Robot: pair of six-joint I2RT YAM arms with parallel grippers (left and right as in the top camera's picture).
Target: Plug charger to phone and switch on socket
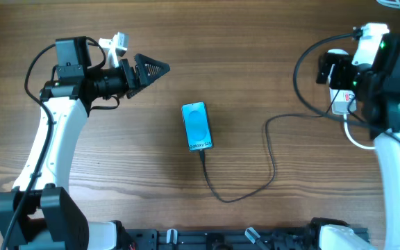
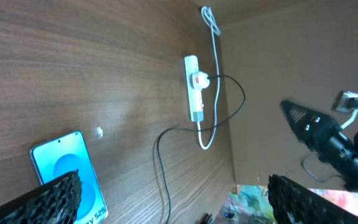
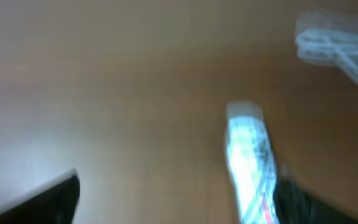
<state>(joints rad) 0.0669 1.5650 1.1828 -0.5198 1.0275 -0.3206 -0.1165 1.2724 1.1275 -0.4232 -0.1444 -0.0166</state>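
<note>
The phone (image 1: 197, 126) lies flat mid-table with its cyan screen up; it also shows in the left wrist view (image 2: 64, 168). The charger (image 1: 266, 149), a thin black cable, meets the phone's near end, loops towards the front and runs right to the socket (image 1: 338, 104). The socket is mostly hidden under my right arm. In the left wrist view the socket (image 2: 193, 87) and charger (image 2: 160, 162) are plain. My left gripper (image 1: 160, 68) (image 2: 173, 205) is open and empty, raised to the far left of the phone. My right gripper (image 1: 330, 73) (image 3: 179, 199) is open above the socket (image 3: 247, 155); that view is blurred.
The socket's thick white cord (image 1: 356, 139) curls by the right arm and also shows in the left wrist view (image 2: 213, 37). A coiled white cord (image 3: 334, 43) lies beyond the socket. The table's front edge has a black rail (image 1: 221, 239).
</note>
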